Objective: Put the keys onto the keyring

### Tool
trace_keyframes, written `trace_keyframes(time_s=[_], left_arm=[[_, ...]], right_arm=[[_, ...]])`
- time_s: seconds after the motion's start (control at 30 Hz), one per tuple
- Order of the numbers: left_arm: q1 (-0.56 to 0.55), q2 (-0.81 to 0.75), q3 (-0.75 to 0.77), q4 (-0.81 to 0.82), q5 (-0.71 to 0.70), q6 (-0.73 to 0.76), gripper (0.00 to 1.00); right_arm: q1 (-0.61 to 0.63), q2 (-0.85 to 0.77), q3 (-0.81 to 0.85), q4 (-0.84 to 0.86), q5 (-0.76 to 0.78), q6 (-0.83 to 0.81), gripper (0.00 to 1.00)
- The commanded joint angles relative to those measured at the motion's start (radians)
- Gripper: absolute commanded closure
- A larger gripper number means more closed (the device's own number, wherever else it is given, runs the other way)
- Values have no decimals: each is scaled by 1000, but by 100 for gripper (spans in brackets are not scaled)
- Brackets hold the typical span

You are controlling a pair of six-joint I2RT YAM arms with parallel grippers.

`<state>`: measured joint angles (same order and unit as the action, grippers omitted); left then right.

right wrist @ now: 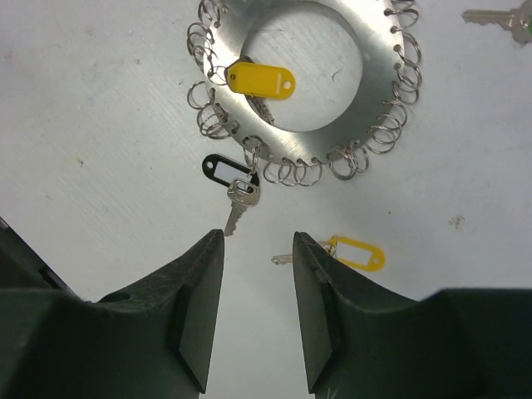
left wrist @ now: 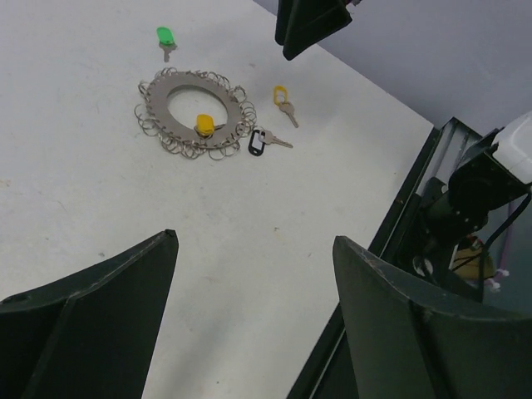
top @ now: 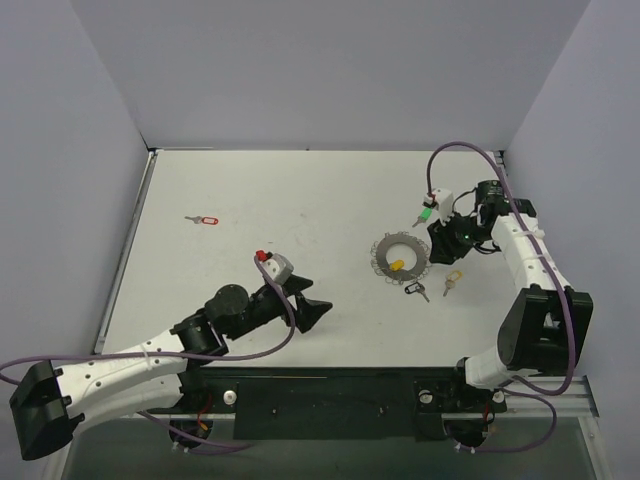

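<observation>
Keyring [top: 402,257] lies flat on the white table [top: 250,200], right of centre: a flat silver hoop with a hollow middle and small wire loops all round its rim. 1 yellow-tagged key [right wrist: 260,81] lies across its inner edge, tag over the hollow. Black-tagged key [right wrist: 229,170] sits at the rim's near side, touching it and seemingly hooked to 1 loop. A 2nd yellow-tagged key [right wrist: 353,253] lies loose just beside that, apart from the hoop. Green-tagged key [top: 425,214] lies loose on the far side of the hoop. Red-tagged key [top: 203,220] is well apart, on the far left of the table.

Right gripper [right wrist: 258,291] hovers low at the hoop's right side, its jaws parted by a narrow gap with nothing between them, pointing at the black and loose yellow keys. Left gripper [top: 315,312] is well apart from the hoop to its left, jaws spread wide and empty.
</observation>
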<state>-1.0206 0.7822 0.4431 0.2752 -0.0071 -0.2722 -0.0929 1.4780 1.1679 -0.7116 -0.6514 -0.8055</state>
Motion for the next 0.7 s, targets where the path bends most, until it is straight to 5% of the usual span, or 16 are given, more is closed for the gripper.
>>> trace_keyframes(time_s=[0.0, 0.33, 0.67], left_arm=[[16, 84, -23, 217, -53, -295, 14], [165, 272, -10, 177, 85, -522, 15], [195, 290, -33, 177, 114, -539, 15]], right_arm=[[25, 42, 38, -52, -39, -61, 65], [42, 231, 150, -5, 85, 218, 65], [-7, 367, 255, -23, 137, 283, 67]])
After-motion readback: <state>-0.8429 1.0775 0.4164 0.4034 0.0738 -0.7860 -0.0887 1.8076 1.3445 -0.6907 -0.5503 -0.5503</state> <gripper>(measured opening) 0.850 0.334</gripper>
